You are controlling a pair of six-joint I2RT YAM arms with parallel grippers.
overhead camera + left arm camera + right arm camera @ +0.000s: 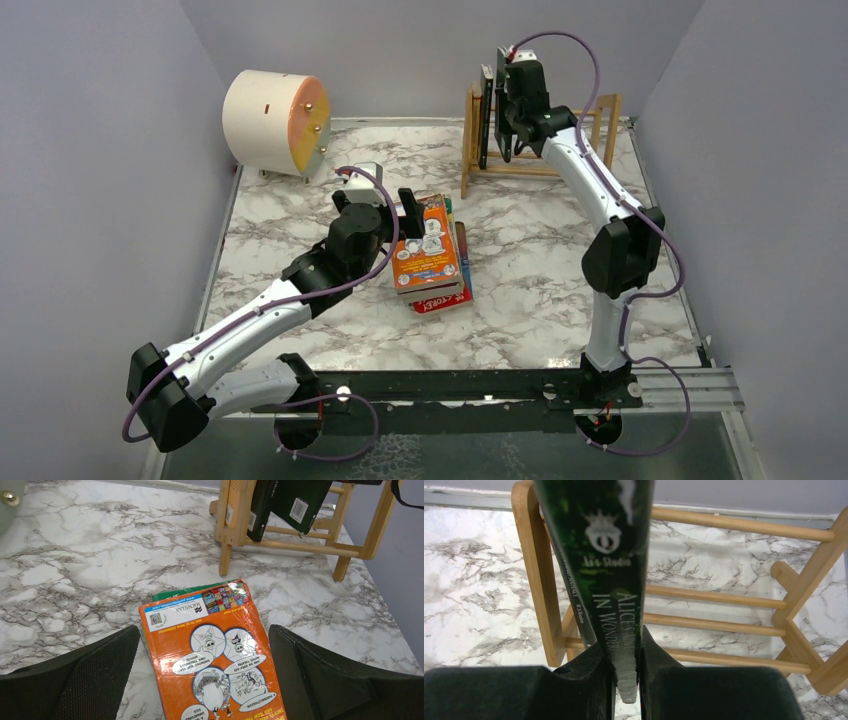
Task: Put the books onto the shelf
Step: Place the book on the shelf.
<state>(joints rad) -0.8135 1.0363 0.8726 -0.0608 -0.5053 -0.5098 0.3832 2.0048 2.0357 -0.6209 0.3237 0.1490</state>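
Observation:
A stack of books [432,262] lies flat mid-table, an orange one [210,650] on top and a red one [446,300] at the bottom. My left gripper [204,630] hovers over the orange cover's far end, open, one finger on each side and neither touching it. The light-wood shelf [592,112] stands at the back right. A black book [261,510] stands upright at its left end. My right gripper [626,652] is shut on the spine of a dark green book [609,555], holding it upright in the shelf [538,580] beside the black one.
A cream cylinder with an orange face [275,120] sits at the back left. Grey walls close in both sides and the back. The shelf's right half [734,600] shows bare rails.

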